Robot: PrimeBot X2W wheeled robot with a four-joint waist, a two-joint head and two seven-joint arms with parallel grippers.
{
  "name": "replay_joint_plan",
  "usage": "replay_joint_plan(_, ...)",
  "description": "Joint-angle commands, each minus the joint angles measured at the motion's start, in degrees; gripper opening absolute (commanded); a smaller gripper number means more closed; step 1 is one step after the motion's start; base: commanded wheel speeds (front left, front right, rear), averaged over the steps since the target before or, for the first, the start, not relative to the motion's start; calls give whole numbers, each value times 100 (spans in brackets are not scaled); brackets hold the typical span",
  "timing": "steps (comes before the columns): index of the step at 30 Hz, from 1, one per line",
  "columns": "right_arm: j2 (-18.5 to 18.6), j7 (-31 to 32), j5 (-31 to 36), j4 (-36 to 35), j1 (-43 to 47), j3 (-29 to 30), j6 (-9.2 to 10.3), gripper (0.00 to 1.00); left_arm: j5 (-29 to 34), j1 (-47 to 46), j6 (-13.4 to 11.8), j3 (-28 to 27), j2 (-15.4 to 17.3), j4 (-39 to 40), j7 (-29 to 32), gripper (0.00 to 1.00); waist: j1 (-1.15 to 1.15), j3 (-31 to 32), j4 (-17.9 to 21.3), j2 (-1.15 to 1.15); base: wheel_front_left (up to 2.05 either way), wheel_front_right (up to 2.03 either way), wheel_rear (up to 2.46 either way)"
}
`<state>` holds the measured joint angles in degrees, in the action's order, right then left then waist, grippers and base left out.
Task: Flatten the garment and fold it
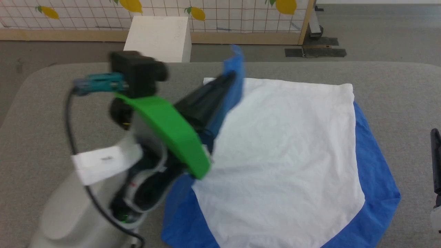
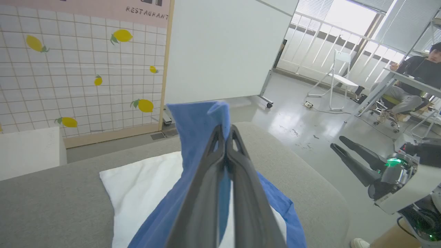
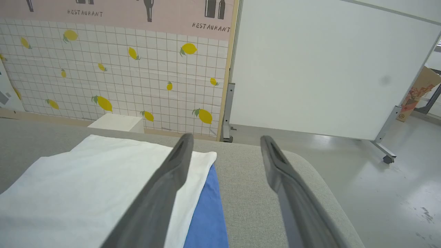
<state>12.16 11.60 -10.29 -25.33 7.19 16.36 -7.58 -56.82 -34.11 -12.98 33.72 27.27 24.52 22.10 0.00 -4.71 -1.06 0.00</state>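
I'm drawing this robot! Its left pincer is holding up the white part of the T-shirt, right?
Not quite. The left pincer is holding up the blue part of the T-shirt, not the white part. The left wrist view shows blue cloth pinched in it.

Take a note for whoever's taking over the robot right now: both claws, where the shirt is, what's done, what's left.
Left claw: shut on a blue edge of the T-shirt, holding it up off the table.
Right claw: open, empty, off to the T-shirt's right.
T-shirt: mostly spread on the table, white panel up, blue along its right and near edges.
Done: roughly flattened.
Left: probably lay the lifted blue part over, then finish the folds.
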Motion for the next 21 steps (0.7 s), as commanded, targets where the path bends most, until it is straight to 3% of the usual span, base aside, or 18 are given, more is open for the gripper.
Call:
replay_joint_plan(1,-7,-21,-1,-34,-117,27,9,100,123,-193,27,263,-329,-174,0,0,0,-83,111,0,0,0,0)
replay_joint_plan(7,-56,-79,-15,-40,-239,90,9,100,399,-486,319,1277,-1518,-1310,-205,0,0,-337,449,0,0,0,0)
replay_joint_plan(11,-91,-124,-35,31,-292,99,9,100,464,-356,527,1736,-2068,-2232,-495,0,0,-522,690,0,0,0,0)
replay_joint_plan(15,-124,-180,-71,130,-342,29,9,100,636,-261,714,2191,-2322,-3264,-856,0,0,-706,928,0,0,0,0)
replay_joint_plan(21,-121,-263,-123,302,-494,-167,9,100,817,-365,858,2727,-2432,-4742,-1347,0,0,-960,1230,0,0,0,0)
